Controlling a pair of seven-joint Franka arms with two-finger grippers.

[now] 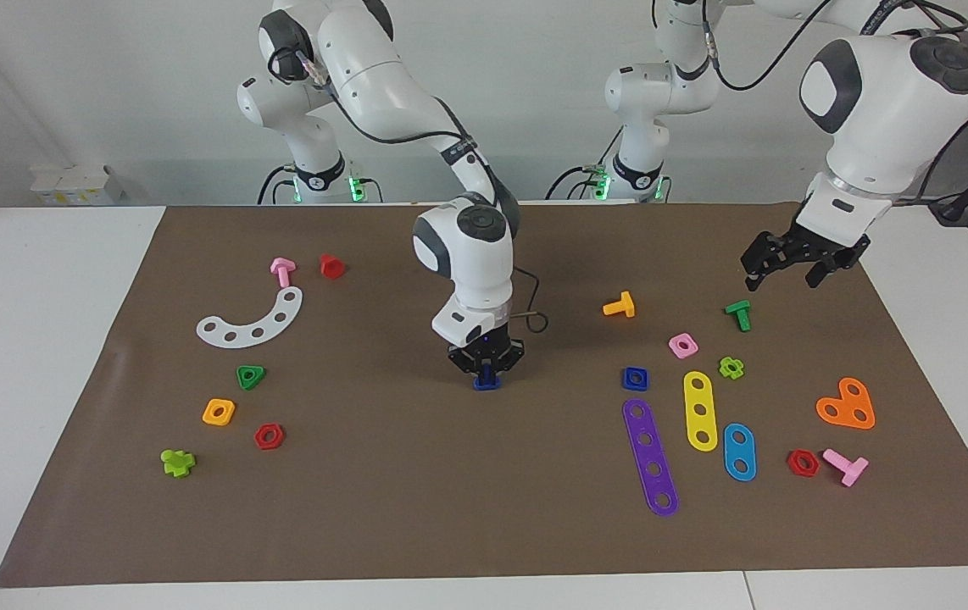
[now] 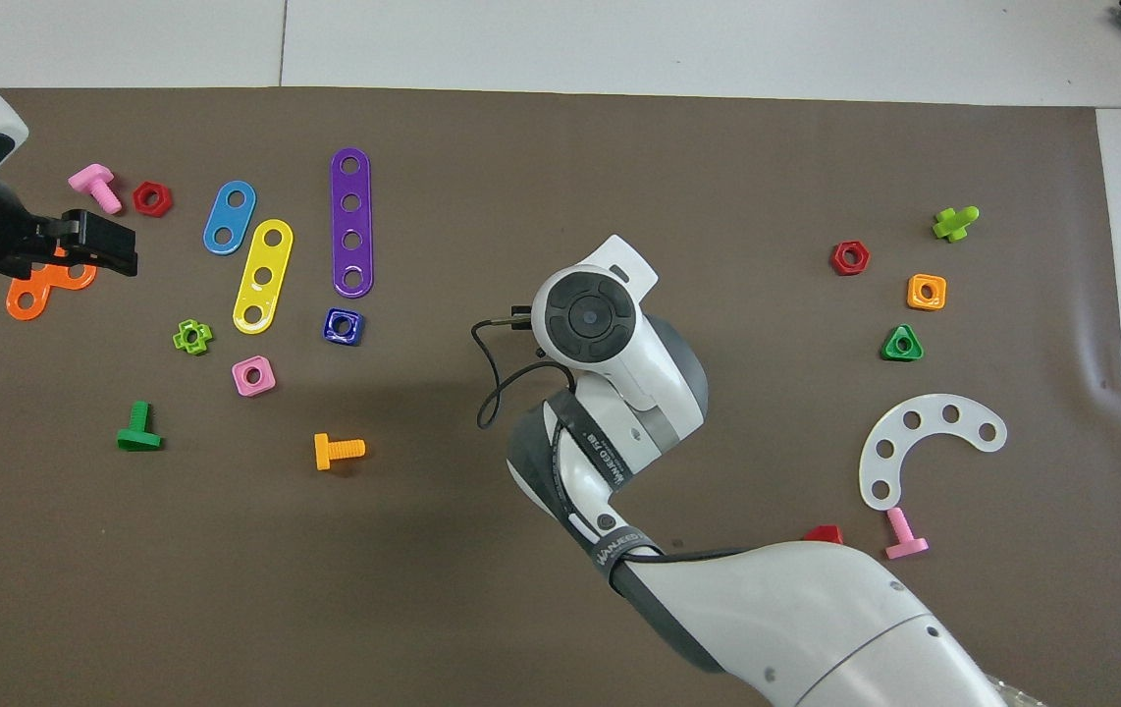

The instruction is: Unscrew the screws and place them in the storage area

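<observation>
The dark-blue bolt (image 1: pixel 486 382) is at the middle of the brown mat (image 1: pixel 450 500), between the fingertips of my right gripper (image 1: pixel 486 373). That gripper points straight down and is shut on the bolt, at or just above the mat. In the overhead view the right hand (image 2: pixel 588 316) hides the bolt. My left gripper (image 1: pixel 785 275) is open and empty, raised over the mat near the green bolt (image 1: pixel 739 314) at the left arm's end; it also shows in the overhead view (image 2: pixel 94 241).
Toward the left arm's end lie a blue square nut (image 1: pixel 635 378), purple (image 1: pixel 650 457), yellow (image 1: pixel 700 410) and blue (image 1: pixel 739 451) plates, an orange plate (image 1: pixel 847 406) and an orange bolt (image 1: pixel 620 306). Toward the right arm's end lie a white curved plate (image 1: pixel 253 321) and several nuts and bolts.
</observation>
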